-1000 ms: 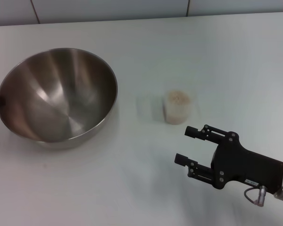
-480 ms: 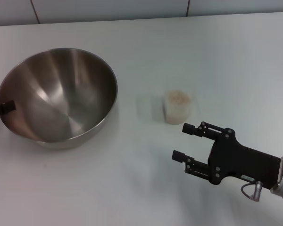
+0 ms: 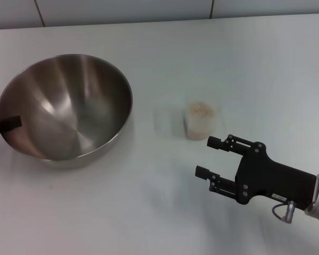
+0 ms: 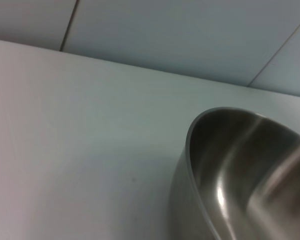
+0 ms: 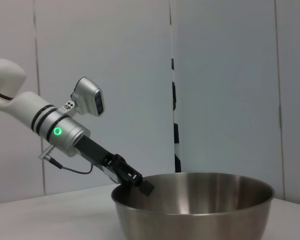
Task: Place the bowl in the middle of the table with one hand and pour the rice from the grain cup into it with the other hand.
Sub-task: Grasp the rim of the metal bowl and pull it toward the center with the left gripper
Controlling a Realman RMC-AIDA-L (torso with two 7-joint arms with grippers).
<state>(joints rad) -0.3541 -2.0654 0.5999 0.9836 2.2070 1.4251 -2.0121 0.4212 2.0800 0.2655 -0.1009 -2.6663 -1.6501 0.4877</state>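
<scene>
Right gripper (image 3: 207, 156) shifted – left gripper (image 5: 140, 183) at bowl (image 3: 64, 106) rim

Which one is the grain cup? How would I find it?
Start at the big shiny bowl on the white table. Look toward the robot's right: the grain cup stands alone, just beyond the right tool. It is small, see-through and filled with pale rice.

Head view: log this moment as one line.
left claw at bowl rim | right claw open, near cup, apart | rice in cup | bowl empty
</scene>
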